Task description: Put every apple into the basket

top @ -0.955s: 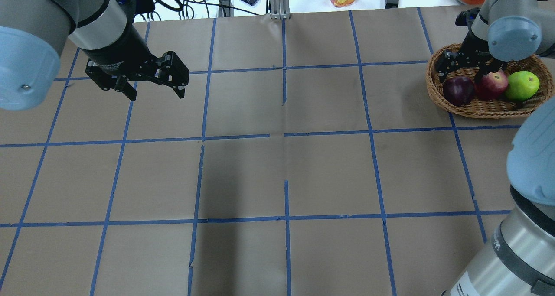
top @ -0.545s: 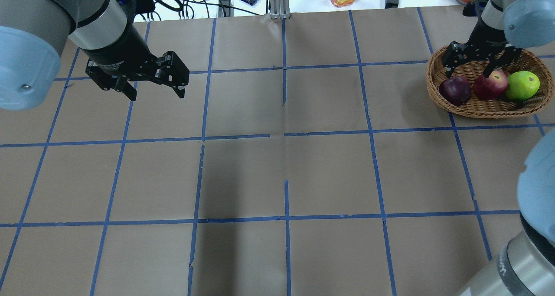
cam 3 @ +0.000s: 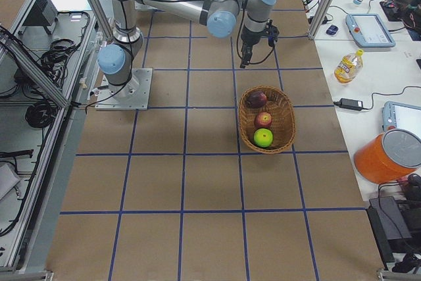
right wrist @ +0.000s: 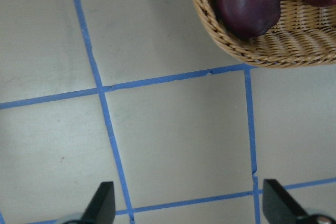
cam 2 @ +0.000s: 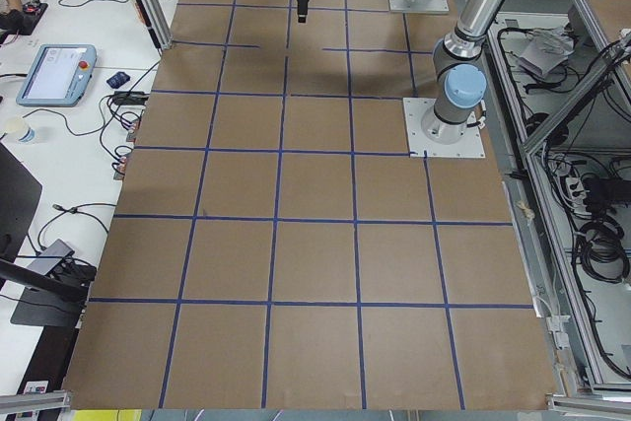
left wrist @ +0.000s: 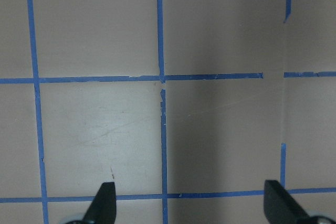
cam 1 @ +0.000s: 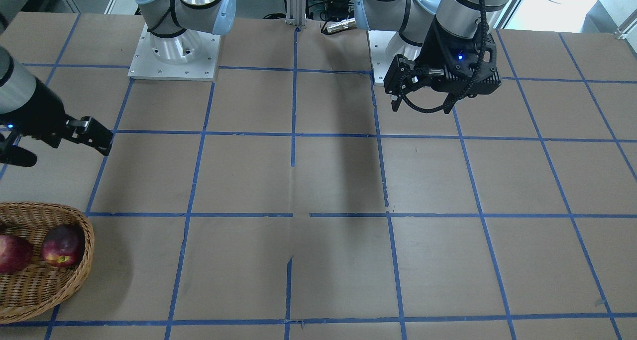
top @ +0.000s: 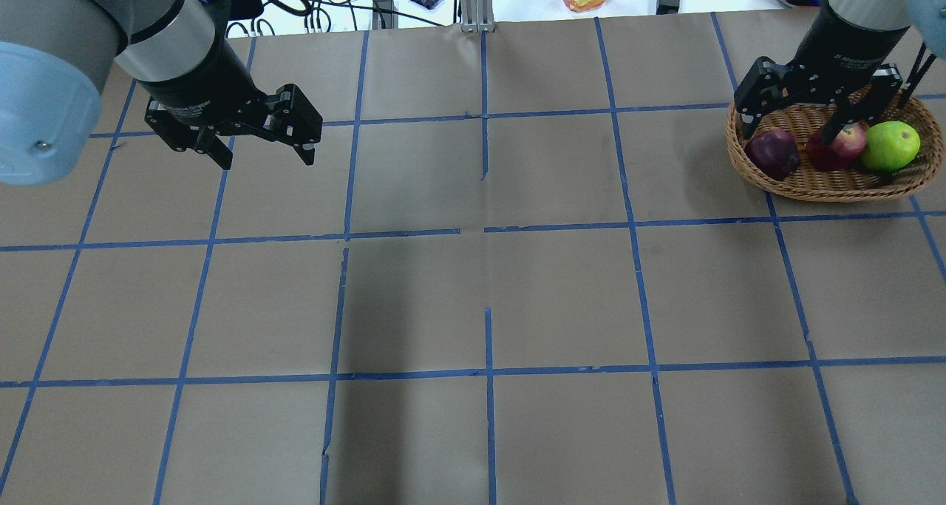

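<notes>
At the far left of the overhead view, our left gripper [top: 266, 163] hangs above bare table [top: 473, 298], fingers wide apart and holding nothing. Its own camera shows only table and blue tape lines [left wrist: 161, 129] between the tips. We judge it has no part in this step and is best left parked there.

Across the grid to the right, our right gripper [top: 785, 134] hangs raised near the left end of the basket [top: 835, 191], fingers likewise spread and empty. Its wrist camera shows bare table between the tips, with the basket's rim at the upper edge. Inside the basket, from left to right, lie the dark red apple [top: 772, 155], the second red apple [top: 846, 144] and the green apple [top: 893, 145], the last two seemingly touching.

With all three apples in, we judge the task as good as done, with only the right arm to clear. We should hold the fingers apart and go straight up before swinging home, so no fingertip catches the braided rim or nudges an apple. The wicker looks light and would likely slide if hooked, and round fruit rolls easily.
</notes>
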